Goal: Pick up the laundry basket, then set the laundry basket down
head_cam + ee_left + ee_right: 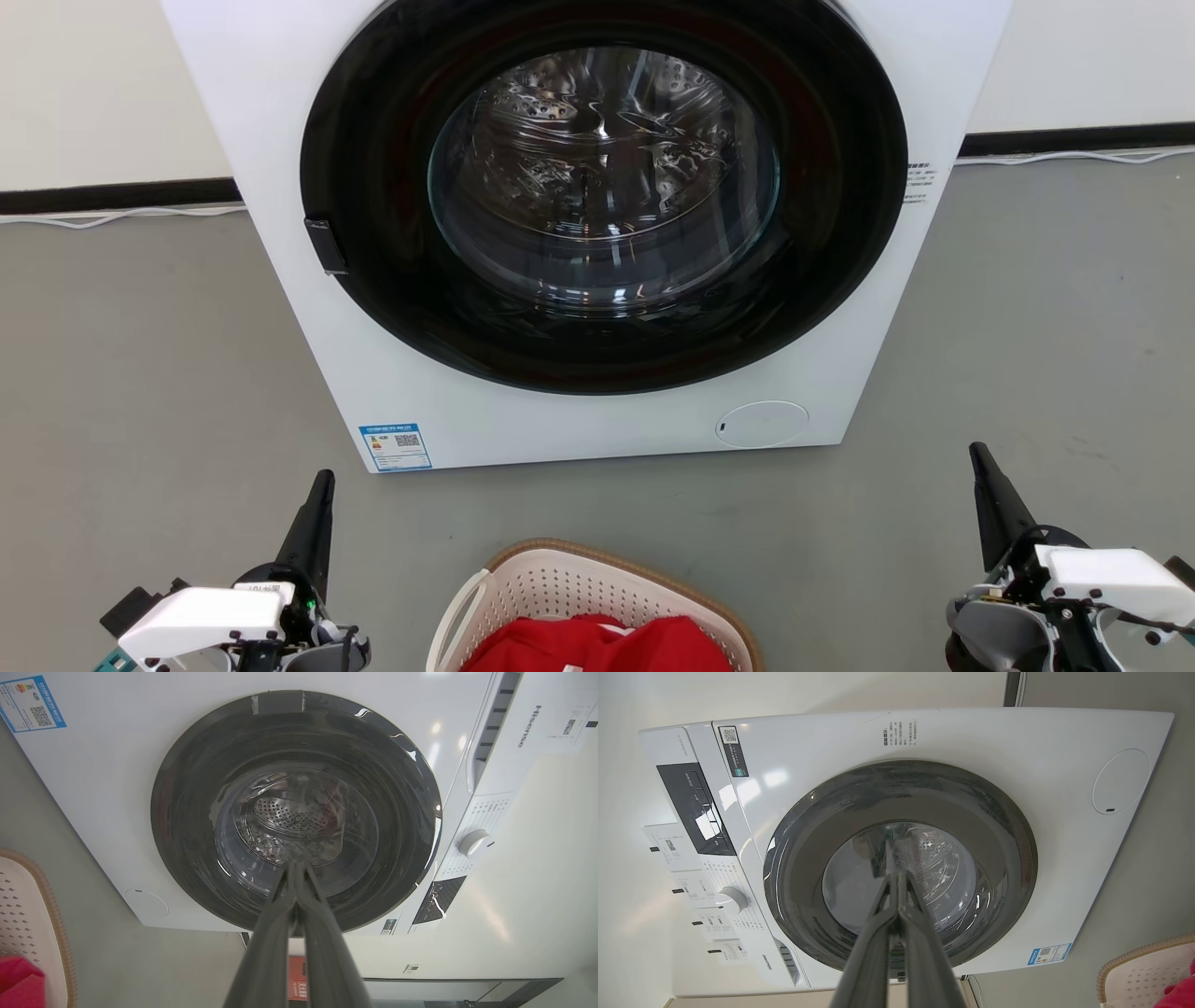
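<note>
laundry basket (560,588) on the floor before the washing machine (579,420), red cloth (597,649) inside | left gripper (320,490) jaws closed, empty, clear of basket | right gripper (985,471) jaws closed, empty, well apart

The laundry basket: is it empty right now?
No, a red cloth lies inside the laundry basket, filling its bottom in the head view.

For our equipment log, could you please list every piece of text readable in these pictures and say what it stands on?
"Hisense": on the washing machine, across its drawer front.
blue sticker, lower front corner of the machine: QR code, print too small to read.
small print beside the door: too small to read.
control panel markings: too small to read.
orange label: blurred.
</note>
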Robot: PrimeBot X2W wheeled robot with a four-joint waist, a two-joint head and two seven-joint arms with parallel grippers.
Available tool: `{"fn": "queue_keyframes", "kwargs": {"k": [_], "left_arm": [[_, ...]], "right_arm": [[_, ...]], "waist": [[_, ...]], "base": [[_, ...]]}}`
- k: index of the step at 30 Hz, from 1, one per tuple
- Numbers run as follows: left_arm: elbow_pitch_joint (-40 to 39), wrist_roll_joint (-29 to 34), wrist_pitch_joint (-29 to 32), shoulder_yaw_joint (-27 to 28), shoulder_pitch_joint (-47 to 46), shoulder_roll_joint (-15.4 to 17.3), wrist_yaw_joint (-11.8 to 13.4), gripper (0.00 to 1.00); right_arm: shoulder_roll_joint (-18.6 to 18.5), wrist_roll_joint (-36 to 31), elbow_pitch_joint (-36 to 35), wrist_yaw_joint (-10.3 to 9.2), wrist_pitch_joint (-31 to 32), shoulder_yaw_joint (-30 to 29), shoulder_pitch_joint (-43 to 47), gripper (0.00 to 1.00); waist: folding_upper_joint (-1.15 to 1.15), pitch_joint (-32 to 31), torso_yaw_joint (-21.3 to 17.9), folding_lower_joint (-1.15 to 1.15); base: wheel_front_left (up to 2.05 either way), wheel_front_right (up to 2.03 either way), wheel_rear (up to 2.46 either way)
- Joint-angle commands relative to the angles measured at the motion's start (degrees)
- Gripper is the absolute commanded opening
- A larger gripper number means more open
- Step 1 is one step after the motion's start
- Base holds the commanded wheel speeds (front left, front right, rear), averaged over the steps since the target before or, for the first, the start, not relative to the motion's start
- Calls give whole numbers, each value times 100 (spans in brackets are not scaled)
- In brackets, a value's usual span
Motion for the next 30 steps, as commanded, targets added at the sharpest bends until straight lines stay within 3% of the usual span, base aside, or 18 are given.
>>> {"fn": "queue_keyframes", "kwargs": {"k": [1, 5, 6, 8, 9, 10, 16, 20, 30], "left_arm": [[-167, -29, 35, 170, -206, 74, -65, 0], [-167, -29, 35, 170, -206, 74, -65, 0], [-1, 0, -1, 0, -1, 0, 0, 100], [128, 1, -11, -3, 34, -23, 11, 100], [206, 1, -12, -6, 79, -37, 11, 0], [223, 0, -22, -14, 93, -41, 12, 100], [163, 7, -122, -78, 62, -35, 8, 100], [122, 35, -191, -122, 50, -32, 5, 100], [1, 331, -361, -212, -4, -22, -1, 100]], "right_arm": [[-15, 40, -179, 42, 41, 105, -66, 0], [-15, 40, -179, 42, 41, 105, -66, 0], [0, 0, -1, 0, 0, 1, -1, 100], [12, -1, 106, -2, -2, 17, 47, 100], [25, -1, 184, -2, -3, 23, 103, 0], [29, -2, 195, -3, -8, 28, 122, 100], [27, -23, 104, -1, -71, 87, 107, 100], [19, -49, 37, 1, -119, 141, 105, 100], [-85, -232, -128, 4, -328, 365, 68, 100]], "waist": [[0, 0, 0, 0], [0, 0, 0, 0], [0, 0, 0, 0], [0, 1, 0, 0], [0, 1, 0, 0], [0, 3, 0, 0], [0, -6, 0, 13], [0, 5, -1, 2], [0, 23, -7, 1]], "base": [[0, 0, 0], [0, 0, 0], [0, 0, 0], [0, 0, 0], [0, 0, 0], [0, 0, 0], [0, 0, 0], [0, 0, 0], [0, 0, 0]]}}
